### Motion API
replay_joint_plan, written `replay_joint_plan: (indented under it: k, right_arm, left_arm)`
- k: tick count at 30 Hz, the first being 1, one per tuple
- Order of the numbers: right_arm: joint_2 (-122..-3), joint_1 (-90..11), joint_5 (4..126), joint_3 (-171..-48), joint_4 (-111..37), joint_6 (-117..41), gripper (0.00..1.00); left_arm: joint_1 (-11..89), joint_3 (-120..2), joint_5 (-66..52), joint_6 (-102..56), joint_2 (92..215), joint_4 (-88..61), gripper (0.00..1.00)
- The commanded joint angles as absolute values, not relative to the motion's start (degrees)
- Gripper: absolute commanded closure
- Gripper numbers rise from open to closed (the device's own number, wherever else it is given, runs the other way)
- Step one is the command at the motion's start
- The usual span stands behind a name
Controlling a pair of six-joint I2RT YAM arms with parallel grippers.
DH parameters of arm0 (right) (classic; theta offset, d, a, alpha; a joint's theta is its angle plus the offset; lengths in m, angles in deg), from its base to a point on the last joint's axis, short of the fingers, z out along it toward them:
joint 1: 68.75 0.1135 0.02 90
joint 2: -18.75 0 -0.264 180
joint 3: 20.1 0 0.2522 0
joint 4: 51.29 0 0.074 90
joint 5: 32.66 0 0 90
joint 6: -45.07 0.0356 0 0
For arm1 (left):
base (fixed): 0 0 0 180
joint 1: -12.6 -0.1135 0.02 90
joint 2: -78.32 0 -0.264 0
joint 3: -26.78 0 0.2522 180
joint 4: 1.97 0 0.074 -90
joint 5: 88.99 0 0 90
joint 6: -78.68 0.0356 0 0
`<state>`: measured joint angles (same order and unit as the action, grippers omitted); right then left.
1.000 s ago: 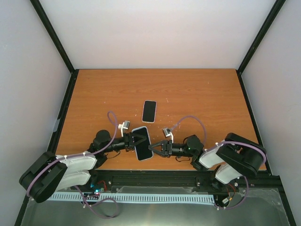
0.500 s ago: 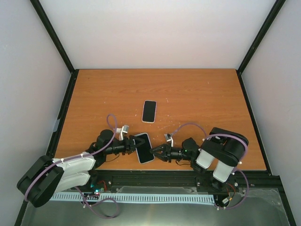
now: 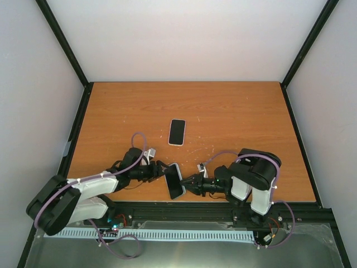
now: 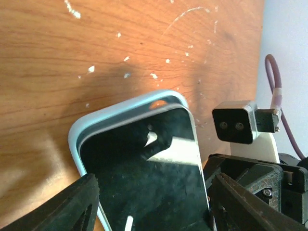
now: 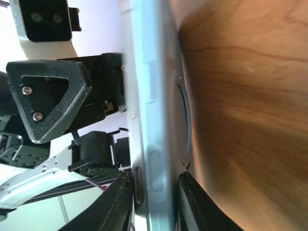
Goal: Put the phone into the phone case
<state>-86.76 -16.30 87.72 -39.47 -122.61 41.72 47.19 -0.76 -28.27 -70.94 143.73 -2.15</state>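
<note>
A black-screened phone (image 3: pixel 174 180) sits partly in a light blue phone case (image 4: pixel 110 108), and the right gripper holds it screen up near the table's front edge. In the left wrist view one upper corner of the phone (image 4: pixel 144 183) stands a little proud of the case rim. My left gripper (image 3: pixel 160 170) is part open at the phone's left edge, not gripping it. My right gripper (image 3: pixel 191 182) pinches the case (image 5: pixel 159 96) and phone through their thickness, its jaws (image 5: pixel 154 195) closed on front and back.
A second black slab with a white rim (image 3: pixel 177 132) lies flat at mid-table, beyond the grippers. The left gripper body (image 5: pixel 48 96) fills the left of the right wrist view. The table's front rail (image 3: pixel 184 209) runs just below the held phone.
The held phone and case have moved toward the front edge and come down closer to the table. The right arm has folded in closer; the left gripper has turned and come down.
</note>
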Motion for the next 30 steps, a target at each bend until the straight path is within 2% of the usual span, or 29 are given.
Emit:
replay_joint_plan:
  k: [1,10,21,27,30]
  right_arm:
    - [-89.4,-15.9,86.1,-39.4,-133.6,42.5,0.74]
    - [-88.1,-15.6,86.0,-40.5,-128.9,39.9,0.64]
    - [-84.5,-14.8,86.5,-43.5,-120.5,35.3,0.63]
    - [-84.7,-14.3,86.4,-45.4,-114.8,33.1,0.66]
    - [-84.8,-14.3,86.0,-45.6,-114.1,32.6,0.71]
  left_arm:
    - [46.9,-4.0,-31.0,-66.0,149.0,-3.1,0.38]
    - [47.0,-3.0,-31.8,-65.2,151.9,-2.0,0.41]
    - [47.0,-1.0,-32.8,-66.4,153.1,1.8,0.40]
    - [47.0,-1.0,-32.7,-66.4,152.7,1.9,0.41]
    - [47.0,-0.9,-32.6,-66.2,153.0,2.0,0.41]
